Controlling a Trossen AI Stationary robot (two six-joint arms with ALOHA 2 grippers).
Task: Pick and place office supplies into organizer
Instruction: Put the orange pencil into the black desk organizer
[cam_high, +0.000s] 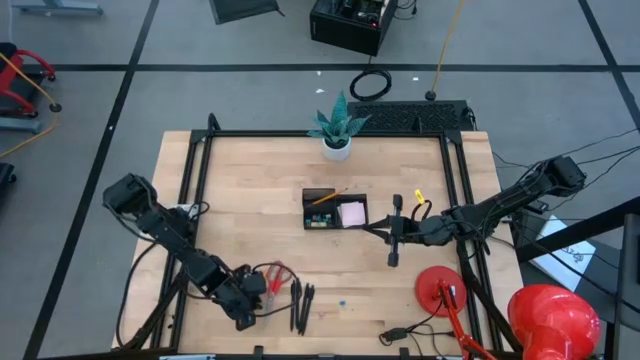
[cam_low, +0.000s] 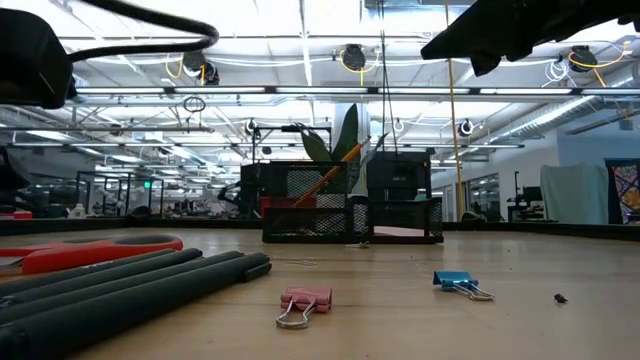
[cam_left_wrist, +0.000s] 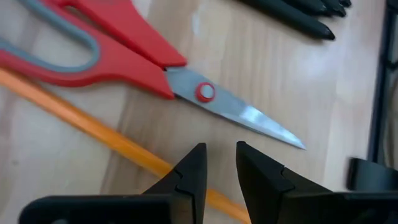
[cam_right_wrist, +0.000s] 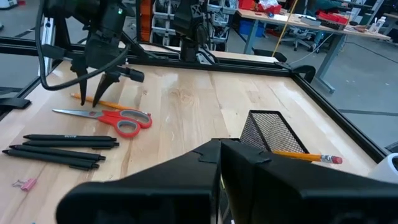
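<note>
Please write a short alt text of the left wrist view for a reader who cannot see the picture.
The left gripper, its two dark fingers slightly apart, seems to hold an orange pencil close to the wooden table. Red-handled scissors lie closed just beyond the pencil, and the tips of black pens show farther off.

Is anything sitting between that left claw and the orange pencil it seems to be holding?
Nothing visible does. The left gripper seems to hold the orange pencil, fingers slightly apart, with the pencil between them. The red-handled scissors lie just beside the pencil, close enough that a finger might brush the blade.
</note>
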